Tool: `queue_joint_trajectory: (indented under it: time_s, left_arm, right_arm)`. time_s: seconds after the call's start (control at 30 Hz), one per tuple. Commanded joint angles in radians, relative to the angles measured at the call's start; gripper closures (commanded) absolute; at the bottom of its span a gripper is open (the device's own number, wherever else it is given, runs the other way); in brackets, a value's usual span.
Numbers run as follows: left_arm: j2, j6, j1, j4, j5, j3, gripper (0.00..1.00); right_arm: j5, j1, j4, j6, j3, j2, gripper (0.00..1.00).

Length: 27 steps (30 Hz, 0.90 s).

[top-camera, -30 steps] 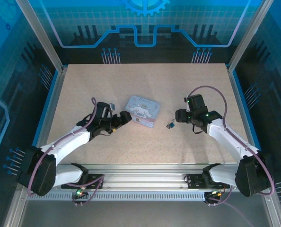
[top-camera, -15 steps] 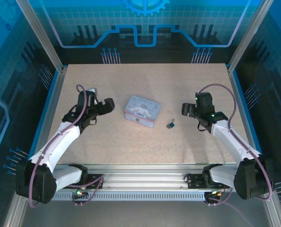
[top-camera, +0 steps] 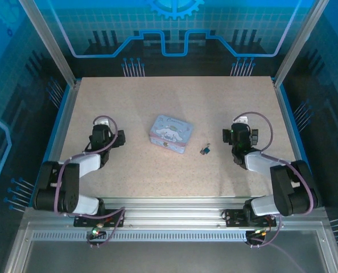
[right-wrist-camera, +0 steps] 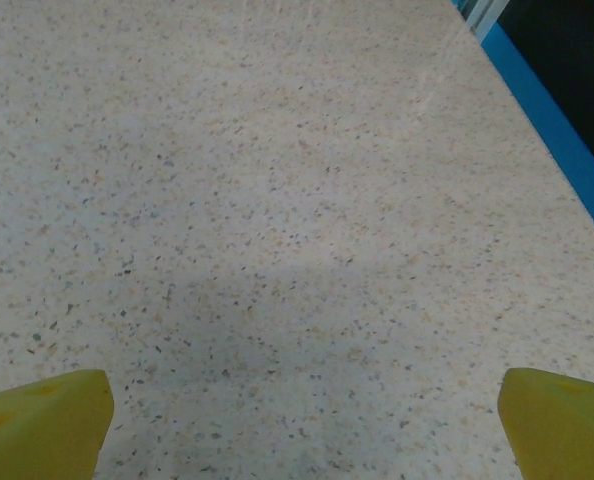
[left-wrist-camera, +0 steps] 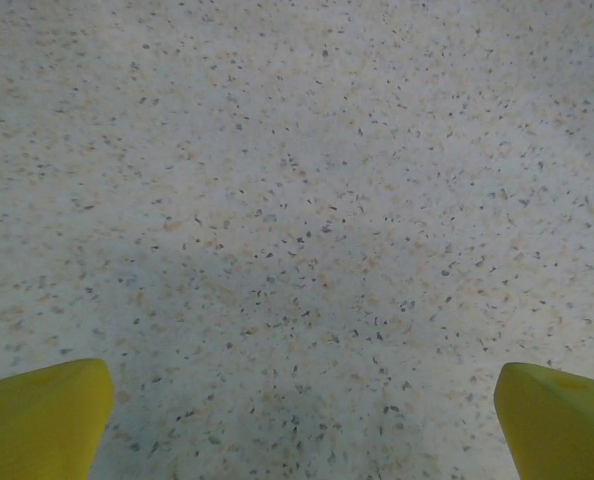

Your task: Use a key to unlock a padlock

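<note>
Left gripper point(left-wrist-camera: 299, 425) is spread wide, empty, over bare table point(top-camera: 157, 102) left of the cartoon tin box point(top-camera: 172, 133). Padlock point(top-camera: 205, 150) lies just right of the tin box, not touching; key's too small to tell apart from it, so find it w/ a wrist cam before committing. Right gripper point(right-wrist-camera: 302, 425), also spread & empty, is nearer: I'd say bring it in low, centre the jaws on the padlock, close slowly, since a tiny part is easy to flick.

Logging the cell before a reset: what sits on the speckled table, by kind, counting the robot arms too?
Pale-blue cartoon-printed rectangular tin box: 1
Tiny dark bluish metal padlock: 1 (key too small to tell apart)
White-and-black robot arms: 2
Total: 4
</note>
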<state>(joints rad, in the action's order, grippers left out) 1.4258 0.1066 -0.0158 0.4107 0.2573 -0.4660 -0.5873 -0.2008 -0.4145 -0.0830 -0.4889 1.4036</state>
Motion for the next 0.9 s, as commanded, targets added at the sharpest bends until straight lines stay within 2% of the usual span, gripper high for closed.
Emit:
queue_joint_trajectory:
  time_s: [0.0,0.03,0.1,0.17,0.2,0.23,0.27,0.3,0.33,0.4,0.47,0.63,0.87]
  left_arm:
    - [0.048,-0.065,-0.006,0.355,-0.018,0.034,0.01]
    - [0.085,-0.067,-0.006,0.453,-0.021,0.065,0.01]
    - [0.136,-0.087,-0.01,0.616,-0.027,0.125,0.01]
    - [0.125,-0.087,-0.015,0.562,-0.029,0.11,0.01]
    - [0.128,-0.091,-0.015,0.543,-0.034,0.099,0.01]
    - [0.122,-0.09,-0.015,0.521,-0.039,0.09,0.01]
    - [0.127,-0.093,-0.016,0.538,-0.039,0.096,0.01]
    - [0.125,-0.093,-0.017,0.536,-0.036,0.095,0.01]
    - [0.126,-0.095,-0.02,0.532,-0.03,0.094,0.01]
    - [0.127,-0.103,-0.03,0.542,-0.008,0.098,0.01]
    - [0.131,-0.11,-0.044,0.56,0.021,0.102,0.01]
    - [0.131,-0.11,-0.044,0.558,0.021,0.102,0.01]
    - [0.13,-0.11,-0.044,0.559,0.021,0.102,0.01]
  right_arm:
    - [0.084,0.02,-0.267,0.047,0.041,0.025,0.0]
    - [0.108,0.023,-0.337,0.071,0.058,0.057,0.0]
    - [0.185,0.038,-0.288,0.071,0.042,0.052,0.0]
    - [0.349,0.095,-0.333,0.071,0.067,0.066,0.0]
    - [0.407,0.113,-0.415,0.076,0.09,0.107,0.0]
    - [0.404,0.113,-0.449,0.082,0.093,0.117,0.0]
    - [0.401,0.116,-0.334,0.065,0.063,0.094,0.0]
    - [0.398,0.114,-0.39,0.071,0.075,0.106,0.0]
    - [0.326,0.094,-0.381,0.064,0.078,0.098,0.0]
    - [0.308,0.085,-0.404,0.069,0.083,0.103,0.0]
    - [0.359,0.109,-0.369,0.057,0.072,0.098,0.0]
    - [0.394,0.116,-0.364,0.065,0.067,0.103,0.0]
    - [0.392,0.115,-0.368,0.065,0.069,0.101,0.0]
